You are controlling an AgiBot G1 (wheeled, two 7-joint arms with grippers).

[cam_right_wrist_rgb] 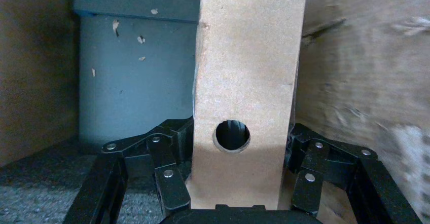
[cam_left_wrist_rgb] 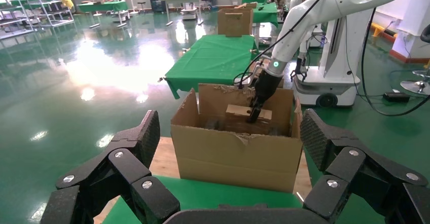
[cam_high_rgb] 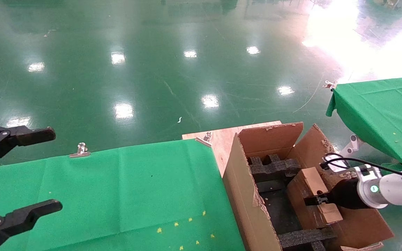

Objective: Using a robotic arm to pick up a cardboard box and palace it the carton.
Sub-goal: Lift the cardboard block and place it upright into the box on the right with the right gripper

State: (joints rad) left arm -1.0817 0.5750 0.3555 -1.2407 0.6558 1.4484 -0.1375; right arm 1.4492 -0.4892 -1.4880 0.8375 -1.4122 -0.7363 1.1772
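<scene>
My right pincer [cam_high_rgb: 315,200] grips cardboard box [cam_high_rgb: 313,181] by flat sides, inside carton [cam_high_rgb: 243,195]; box light, stiff, tape maybe slippery. Left pincer [cam_high_rgb: 16,174] open, idle.

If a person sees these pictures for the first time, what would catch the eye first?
Probably the large carton with black foam inserts, standing on the bare wooden end of the green-covered table. Inside it, the right gripper is shut on the small cardboard box, whose round hole faces the right wrist camera. The left gripper hangs open over the table's left end.
</scene>
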